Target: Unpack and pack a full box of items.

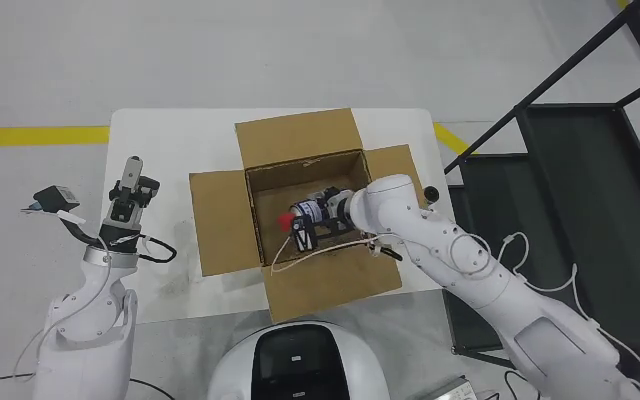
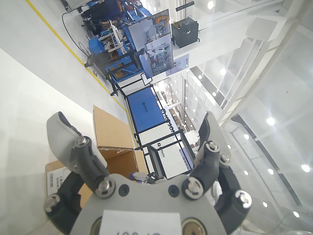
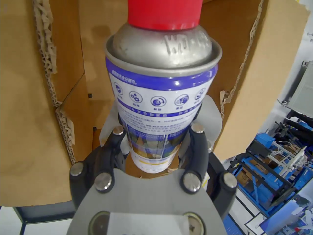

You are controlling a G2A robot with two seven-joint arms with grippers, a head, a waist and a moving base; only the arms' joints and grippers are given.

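An open cardboard box (image 1: 300,140) stands in the middle of the white table, its flaps folded outward. My right gripper (image 3: 161,125) is shut on a blue-and-white spray can (image 3: 161,94) with a red cap (image 3: 166,1), holding it by its lower body. In the top view the spray can (image 1: 312,216) lies sideways over the box opening, red cap (image 1: 296,213) pointing toward the left side, gripper (image 1: 335,212) right behind it. My left gripper (image 1: 128,188) hovers over the table's left edge, open and holding nothing; its fingers (image 2: 61,133) point up and away, the box (image 2: 110,133) beyond them.
A dark metal staircase (image 1: 560,170) stands close to the table's right side. A yellow floor line (image 1: 50,134) runs behind the table on the left. Bare table surface (image 1: 170,140) lies between the left arm and the box.
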